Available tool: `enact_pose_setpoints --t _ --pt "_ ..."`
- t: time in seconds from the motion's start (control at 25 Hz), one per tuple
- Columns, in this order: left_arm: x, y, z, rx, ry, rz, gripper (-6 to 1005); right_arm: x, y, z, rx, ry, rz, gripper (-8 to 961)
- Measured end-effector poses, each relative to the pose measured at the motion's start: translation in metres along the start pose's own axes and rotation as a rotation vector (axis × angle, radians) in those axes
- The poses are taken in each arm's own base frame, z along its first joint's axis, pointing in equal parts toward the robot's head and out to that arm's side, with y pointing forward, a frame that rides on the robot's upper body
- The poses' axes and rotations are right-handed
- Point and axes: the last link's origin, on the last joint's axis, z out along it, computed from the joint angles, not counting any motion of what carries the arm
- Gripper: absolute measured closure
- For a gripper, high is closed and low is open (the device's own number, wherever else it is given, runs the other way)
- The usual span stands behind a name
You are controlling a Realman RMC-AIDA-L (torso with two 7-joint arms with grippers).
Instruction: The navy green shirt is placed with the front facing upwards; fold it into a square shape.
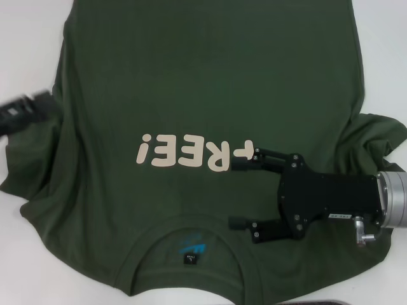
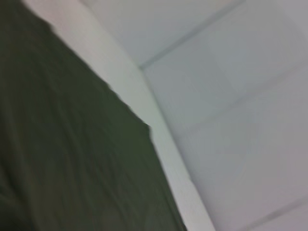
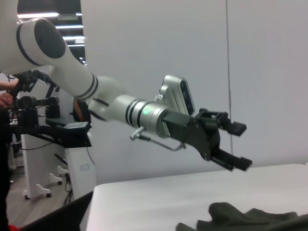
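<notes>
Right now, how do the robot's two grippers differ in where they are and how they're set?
The right gripper sits over the navy green shirt, between the FREE! lettering and the collar, jaws open, holding nothing. The left gripper is at the shirt's left sleeve edge, blurred in the head view; the right wrist view shows its jaws open above the table. Both are black and empty.

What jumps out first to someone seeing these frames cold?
The navy green shirt fills the white table, cream "FREE!" lettering upside down to the head camera, collar nearest the robot. The right gripper hovers open over the chest beside the lettering. The left gripper sits at the shirt's left sleeve edge.
</notes>
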Motion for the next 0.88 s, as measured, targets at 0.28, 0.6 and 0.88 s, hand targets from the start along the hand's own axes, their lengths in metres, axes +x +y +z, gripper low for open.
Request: enact_pose_setpoints --t 0.28,0.6,0.88 --pt "0.036 -0.012 -0.020 0.227 -0.013 -0.069 140 -0.001 -0.007 -0.002 0.056 -0.008 -0.001 28" --pt "0.050 -0.024 -0.015 0.416 -0.152 -0.120 141 0.001 -0.008 -0.002 0.067 0.001 0.005 28" --pt "0.054 -0.023 -0.017 0.451 -0.166 -0.140 158 0.002 -0.008 -0.003 0.071 0.003 0.006 28"
